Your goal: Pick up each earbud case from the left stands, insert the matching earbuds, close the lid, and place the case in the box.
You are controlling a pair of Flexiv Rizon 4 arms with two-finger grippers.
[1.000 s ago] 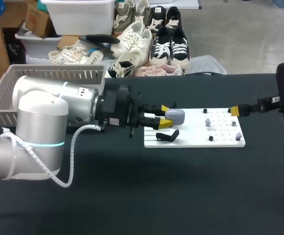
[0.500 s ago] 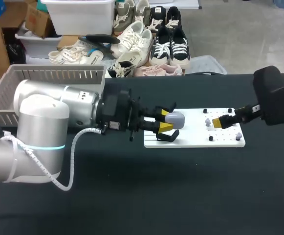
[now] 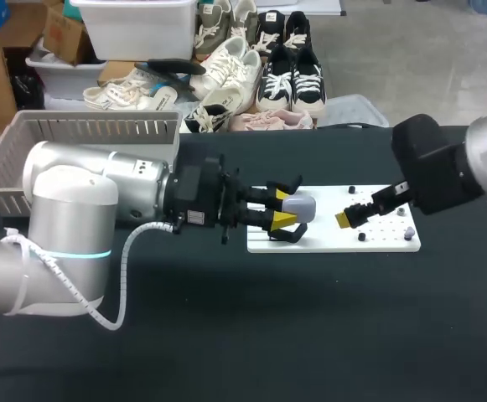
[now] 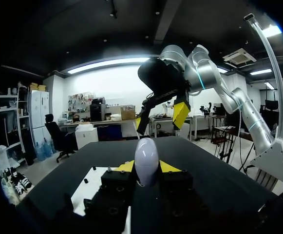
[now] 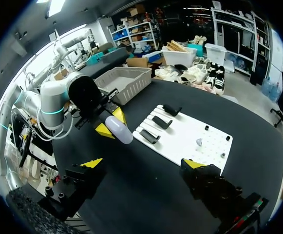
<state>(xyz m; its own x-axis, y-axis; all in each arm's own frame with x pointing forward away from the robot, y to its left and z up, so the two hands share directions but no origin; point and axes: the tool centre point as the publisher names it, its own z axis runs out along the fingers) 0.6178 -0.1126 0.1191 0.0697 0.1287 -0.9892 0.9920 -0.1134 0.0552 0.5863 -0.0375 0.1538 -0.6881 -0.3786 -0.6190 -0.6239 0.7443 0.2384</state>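
Observation:
A lavender earbud case [image 3: 301, 207] hangs just above the left end of the white board [image 3: 385, 244], with my left gripper [image 3: 286, 210] shut on it. In the left wrist view the case [image 4: 146, 160] stands upright between the yellow tips. My right gripper [image 3: 345, 219] hovers over the middle of the board, open and empty, a short way right of the case. From the right wrist view the case [image 5: 119, 129] lies ahead of my wide-open right gripper [image 5: 143, 163]. Small earbuds sit on the board's right half: two lavender ones.
Black stands [image 5: 161, 122] line the board's left part; one stand [image 3: 288, 234] lies just below the held case. A grey slatted basket [image 3: 75, 138] sits at the table's far left. The dark tabletop [image 3: 310, 327] stretches in front of the board.
My right arm has swung in from the right edge and now hangs over the board's middle, close to the case. The left gripper dropped slightly toward the near side, still holding the case.

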